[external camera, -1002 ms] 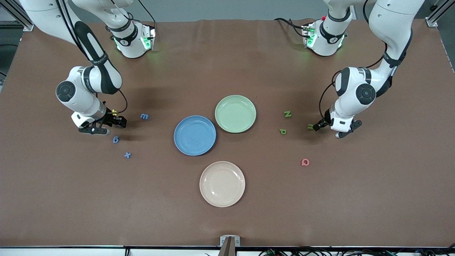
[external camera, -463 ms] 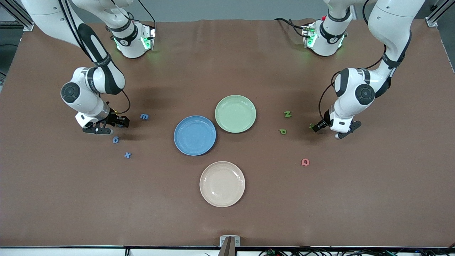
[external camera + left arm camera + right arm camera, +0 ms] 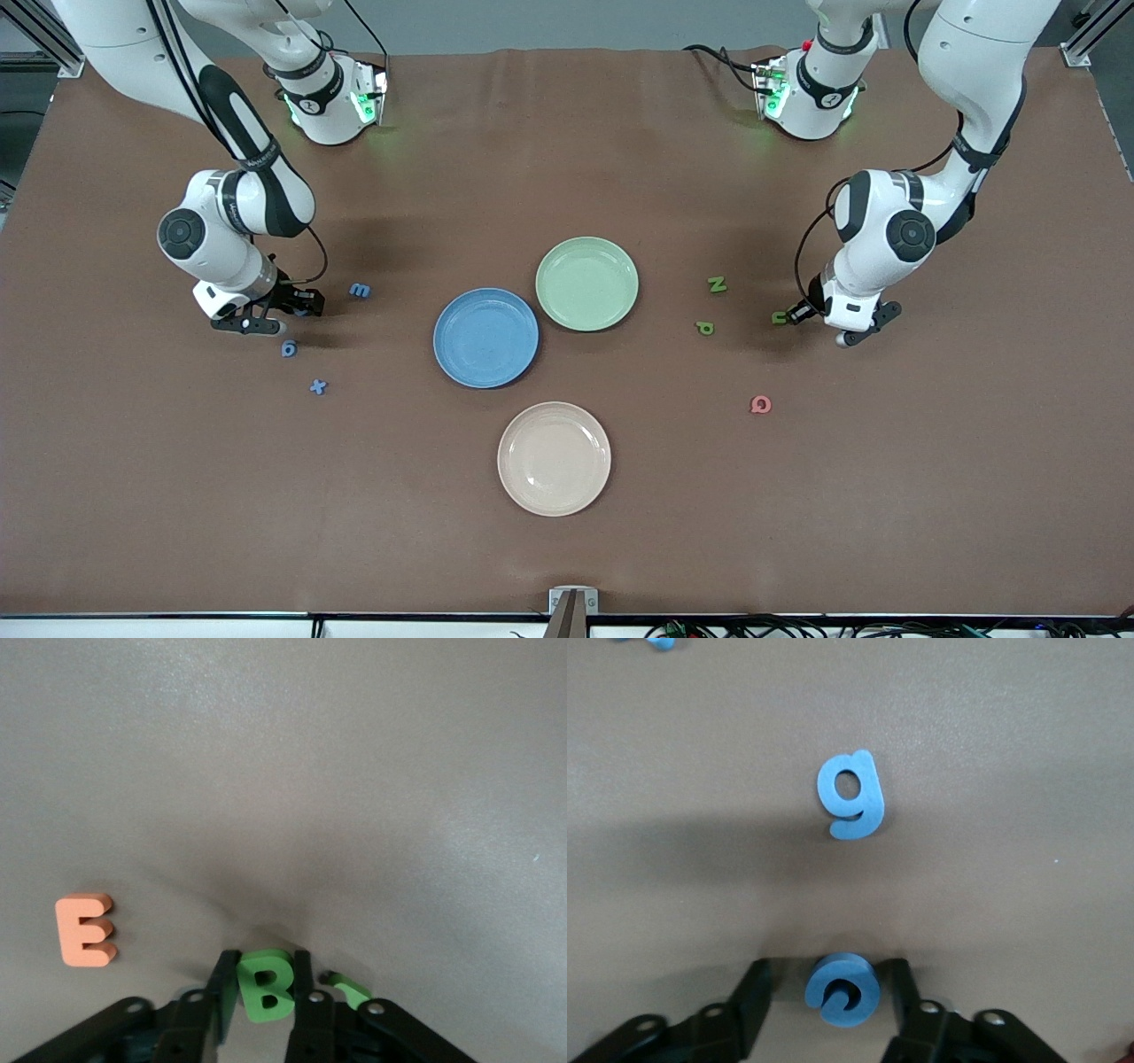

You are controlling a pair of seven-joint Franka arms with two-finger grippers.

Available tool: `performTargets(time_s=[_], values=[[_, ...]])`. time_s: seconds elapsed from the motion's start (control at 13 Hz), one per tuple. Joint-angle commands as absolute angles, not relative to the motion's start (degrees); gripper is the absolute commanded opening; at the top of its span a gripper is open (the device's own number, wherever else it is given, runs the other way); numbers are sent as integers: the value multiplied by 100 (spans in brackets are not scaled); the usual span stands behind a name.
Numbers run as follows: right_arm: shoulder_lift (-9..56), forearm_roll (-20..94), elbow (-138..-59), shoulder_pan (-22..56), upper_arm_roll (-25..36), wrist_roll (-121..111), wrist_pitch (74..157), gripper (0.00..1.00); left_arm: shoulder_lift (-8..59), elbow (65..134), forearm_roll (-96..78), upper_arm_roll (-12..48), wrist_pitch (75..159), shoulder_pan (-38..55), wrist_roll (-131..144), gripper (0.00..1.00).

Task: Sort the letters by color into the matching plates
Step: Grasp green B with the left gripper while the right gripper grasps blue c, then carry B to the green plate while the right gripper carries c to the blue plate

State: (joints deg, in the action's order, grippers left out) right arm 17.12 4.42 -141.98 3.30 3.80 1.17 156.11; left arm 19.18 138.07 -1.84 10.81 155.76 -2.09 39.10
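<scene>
Left wrist view: left gripper (image 3: 266, 985) down at the table, fingers (image 3: 223, 988) clenched on a green letter B (image 3: 263, 983) pinched between them; a second green letter (image 3: 347, 989) just beside one finger, an orange E (image 3: 86, 929) near the other. Right wrist view: right gripper (image 3: 840, 992) low at the table, fingers (image 3: 749, 1001) straddling a round blue letter (image 3: 842, 989), a sliver of gap on either side, so not yet gripping; a blue g (image 3: 852, 795) lying out ahead of the fingertips. Front view: blue plate (image 3: 485, 338) and mint green plate (image 3: 586, 283) close together at mid-table, well apart from both grippers, neither holding any letter; cream plate (image 3: 554, 458) nearer the camera; green N (image 3: 717, 284) and green p (image 3: 705, 328) between the left gripper and the green plate; a blue m (image 3: 359, 290) between the right gripper and the blue plate; a blue x (image 3: 318, 386) and a pink Q (image 3: 760, 404) resting nearer the camera.
</scene>
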Motion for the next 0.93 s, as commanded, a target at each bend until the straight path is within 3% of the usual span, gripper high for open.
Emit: performTargets(time_s=[0.0, 0.08, 0.15, 0.31, 0.54, 0.69, 0.85], values=[[1688, 563, -14273, 351, 378, 141, 15653, 15, 1908, 13790, -88, 1107, 15662, -202, 4052, 23], [1687, 563, -14273, 352, 369, 141, 15627, 2, 1794, 13781, -88, 1107, 15610, -202, 4095, 23], [1679, 563, -14256, 378, 369, 158, 15610, 0, 1654, 13781, -88, 1116, 15505, -193, 4122, 22], [1653, 563, -14090, 430, 343, 324, 15409, 0, 1232, 13677, -88, 1160, 14945, -150, 4139, 22], [1442, 563, -13494, 982, 334, 1341, 14348, 0, 661, 13431, -97, 1615, 13977, -88, 4481, 22], [1450, 563, -12905, 1483, 334, 2289, 13600, 0, 545, 13342, -105, 2159, 13887, -97, 5042, 22], [1538, 563, -12474, 2071, 334, 3256, 13509, 0, 580, 13211, -105, 2748, 13878, -79, 5771, 22]])
